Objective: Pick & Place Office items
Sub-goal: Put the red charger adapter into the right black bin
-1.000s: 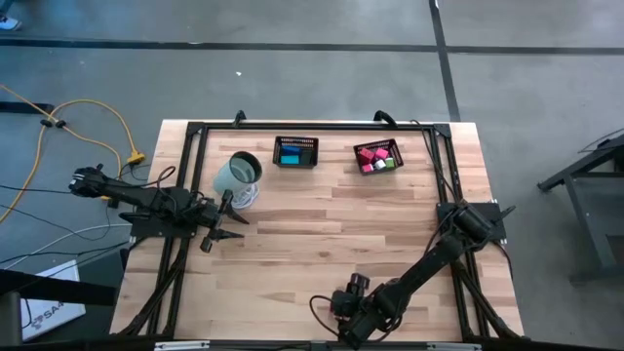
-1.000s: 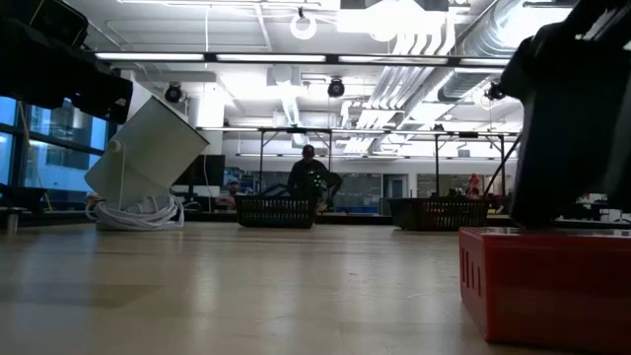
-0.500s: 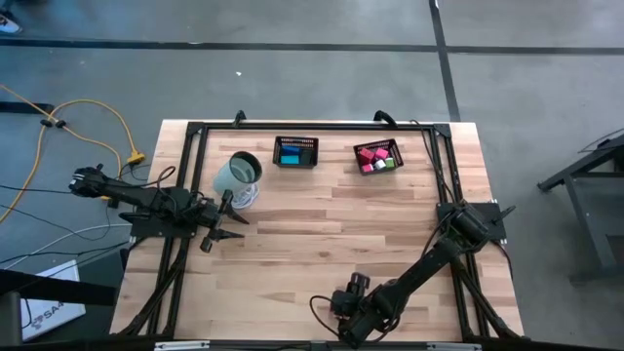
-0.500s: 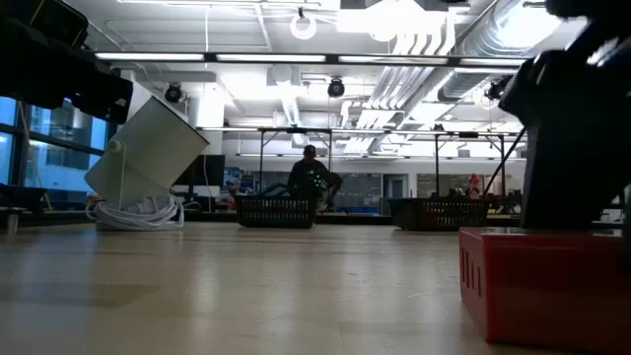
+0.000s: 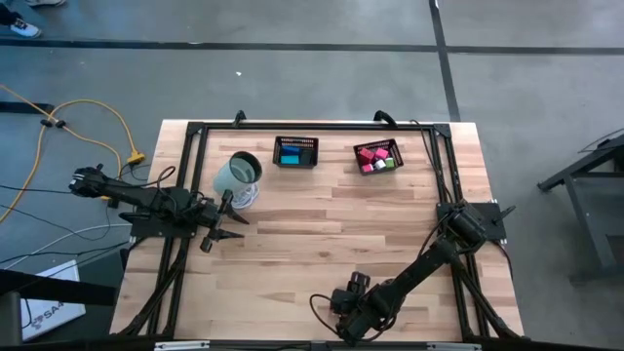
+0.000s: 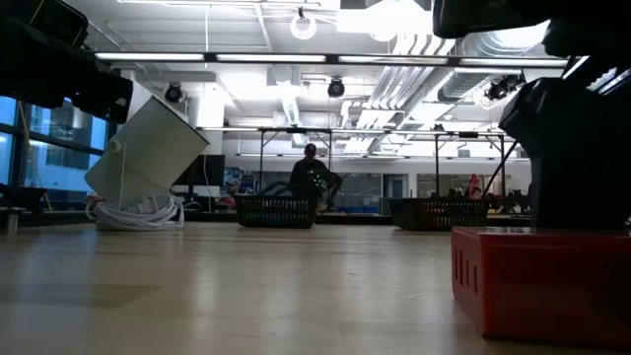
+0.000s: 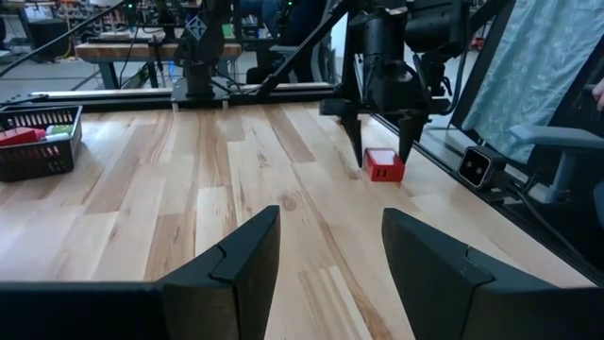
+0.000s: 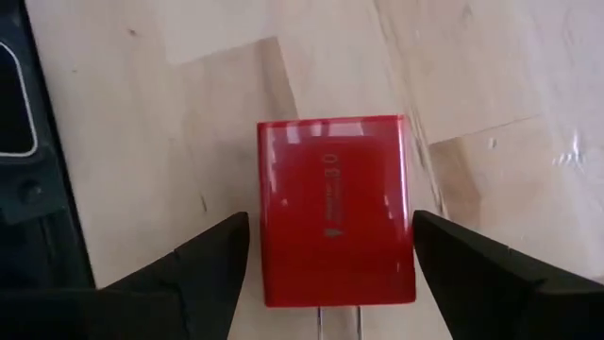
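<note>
Straddling red block marked "3.0", right hand open, left hand open

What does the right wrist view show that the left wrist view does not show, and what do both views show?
Only the right wrist view shows the top face of the red block from close above, with faint printed marking on it, and the right gripper open, one finger on each side of the block without touching it.

Only the left wrist view shows the open left gripper over bare table, a black mesh basket holding small items at the table's edge, and the right arm standing above the block.

Both show the red block lying on the wooden table.
</note>
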